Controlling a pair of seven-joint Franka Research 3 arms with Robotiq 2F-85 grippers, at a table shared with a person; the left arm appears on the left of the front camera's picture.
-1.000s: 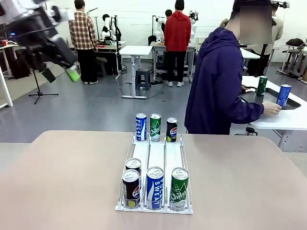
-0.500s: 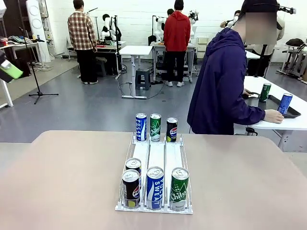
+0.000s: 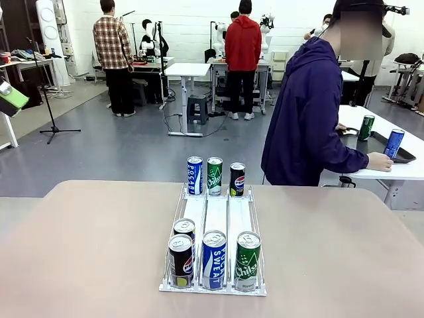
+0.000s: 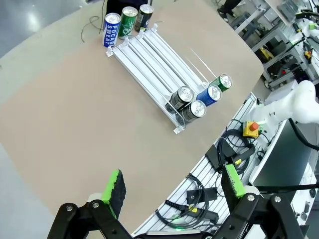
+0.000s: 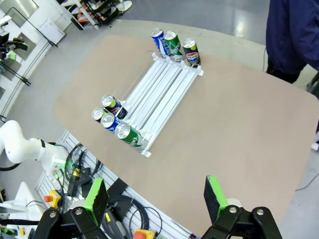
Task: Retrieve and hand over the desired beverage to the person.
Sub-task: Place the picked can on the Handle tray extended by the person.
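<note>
The white rack (image 3: 213, 218) with 7 cans (image 3: 213, 260) stands in the middle of the table (image 3: 86, 252), well below both end effectors. The left end effector (image 4: 172, 189) and right end effector (image 5: 157, 196) hang high, fingers apart, empty. The person (image 3: 306, 119) faces the side table (image 3: 397, 165), leaning slightly further than 1 second ago.

You have two grippers. Left gripper (image 4: 172, 186): black linkage fingers, silver screws at the joints, bright green pads (image 4: 114, 185), one dark along its edge. Right gripper (image 5: 157, 199): the same black fingers and silver screws, green pads (image 5: 214, 197). White rounded arm links sit near each base, with black cables looped beside them. The person (image 3: 306, 116) wears a dark purple-navy hooded jacket, long-sleeved.
</note>
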